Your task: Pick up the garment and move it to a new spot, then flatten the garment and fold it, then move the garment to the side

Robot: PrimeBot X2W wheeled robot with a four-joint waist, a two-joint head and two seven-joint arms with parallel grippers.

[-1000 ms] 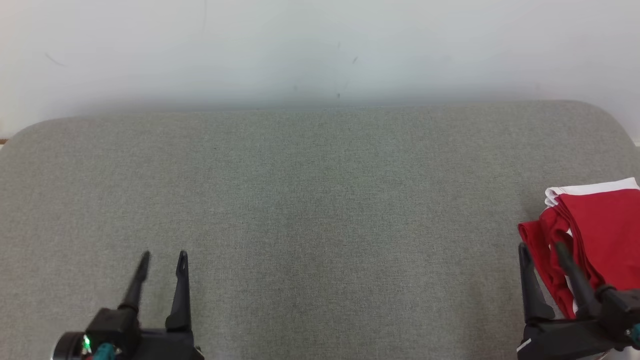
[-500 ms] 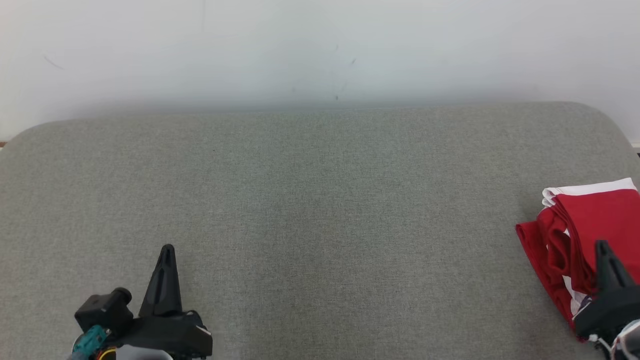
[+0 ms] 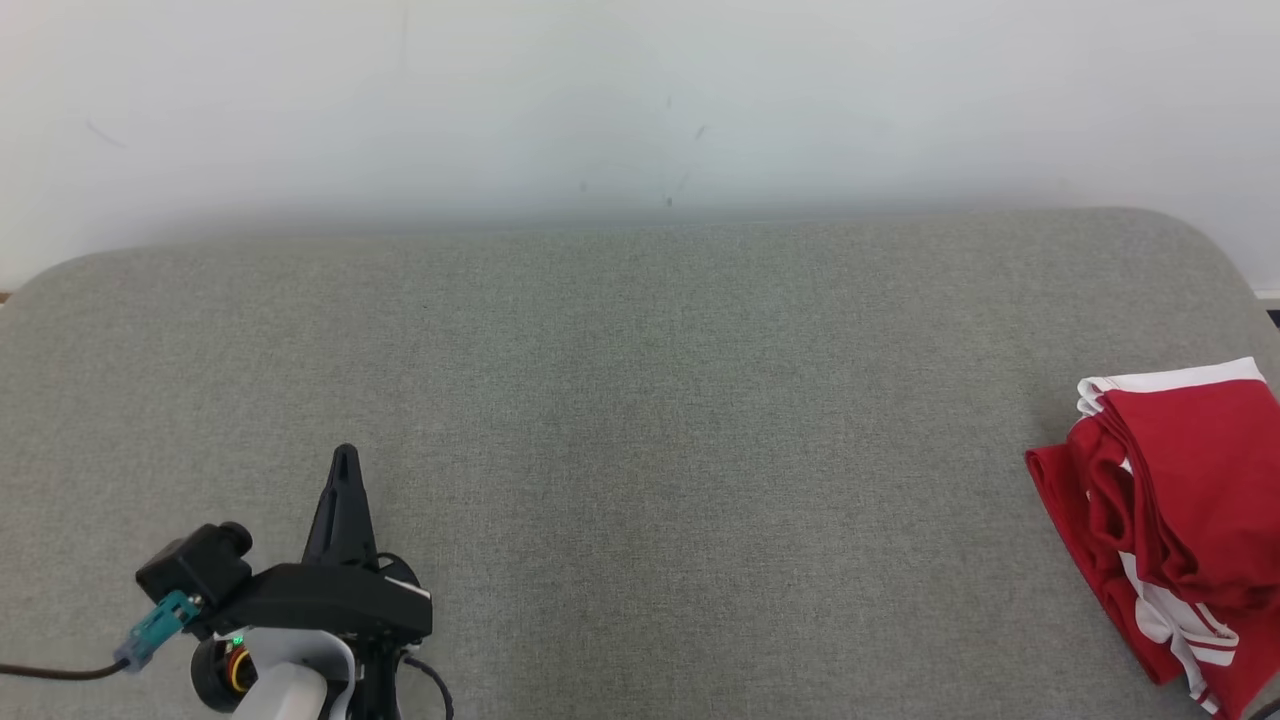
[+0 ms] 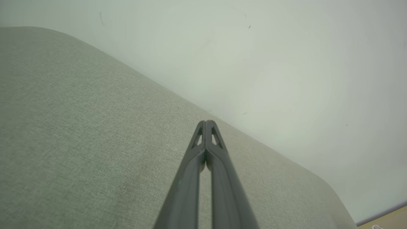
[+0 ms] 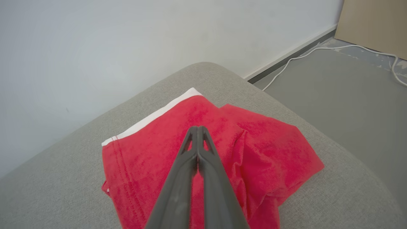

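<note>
Left hand (image 4: 206, 124): fingers pressed together, holding nothing; poised over the near left of the padded surface.
Right hand (image 5: 197, 128): fingers closed tip to tip, empty; aimed over the garment, contact cannot be told.
Garment (image 3: 1185, 480): red with a white band and white stripes; bunched in loose layers at the right edge of the padded surface, well apart from the left hand.
Padded surface (image 3: 640, 400): grey fabric, rounded corners, set against a pale wall.
Step in hand: judged to be the pick-up, not yet begun; the layered heap could equally be a finished fold set aside, and which cannot be told.
Next move calls for: if the pick-up, the right hand must open, descend onto a raised fold near the white band and close; the middle offers room for flattening.
</note>
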